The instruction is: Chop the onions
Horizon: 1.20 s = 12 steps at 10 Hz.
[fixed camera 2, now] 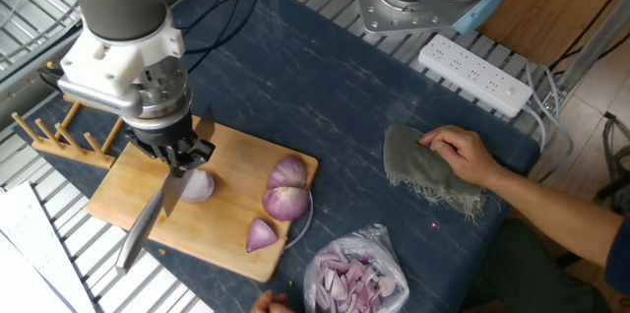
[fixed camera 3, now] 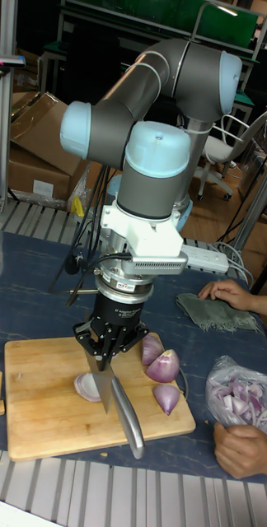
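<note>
Several red onion pieces lie on the wooden cutting board (fixed camera 2: 133, 180) (fixed camera 3: 43, 412). A pale cut piece (fixed camera 2: 200, 187) (fixed camera 3: 88, 386) sits right under the blade. Two larger halves (fixed camera 2: 286, 188) (fixed camera 3: 161, 360) and a small wedge (fixed camera 2: 260, 237) (fixed camera 3: 167, 398) rest at the board's right end. My gripper (fixed camera 2: 183, 158) (fixed camera 3: 105, 350) is shut on a knife (fixed camera 2: 148, 224) (fixed camera 3: 117, 403). Its blade points down onto the pale piece, and its grey handle sticks out toward the board's front edge.
A person's hand (fixed camera 2: 463, 153) rests on a grey cloth (fixed camera 2: 428, 175) to the right. A clear bag of onion bits (fixed camera 2: 352, 276) (fixed camera 3: 241, 397) lies by another hand at the front. A wooden peg rack (fixed camera 2: 64, 131) stands left of the board, a power strip (fixed camera 2: 475, 75) behind.
</note>
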### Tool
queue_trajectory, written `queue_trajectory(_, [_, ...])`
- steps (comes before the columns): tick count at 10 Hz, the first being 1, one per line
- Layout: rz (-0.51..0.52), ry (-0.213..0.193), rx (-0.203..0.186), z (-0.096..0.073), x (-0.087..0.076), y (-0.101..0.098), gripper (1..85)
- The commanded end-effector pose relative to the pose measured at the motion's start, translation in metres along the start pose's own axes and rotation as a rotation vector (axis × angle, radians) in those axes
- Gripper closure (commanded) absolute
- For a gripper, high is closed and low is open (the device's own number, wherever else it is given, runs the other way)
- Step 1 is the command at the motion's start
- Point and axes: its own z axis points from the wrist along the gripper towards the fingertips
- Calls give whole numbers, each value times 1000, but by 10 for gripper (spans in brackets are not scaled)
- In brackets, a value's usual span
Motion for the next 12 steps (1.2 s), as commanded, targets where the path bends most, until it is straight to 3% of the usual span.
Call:
queue_trajectory(1, [19,8,-28,1,3,4,847])
queue_trajectory(12, [25,39,-30,10,22,2,847])
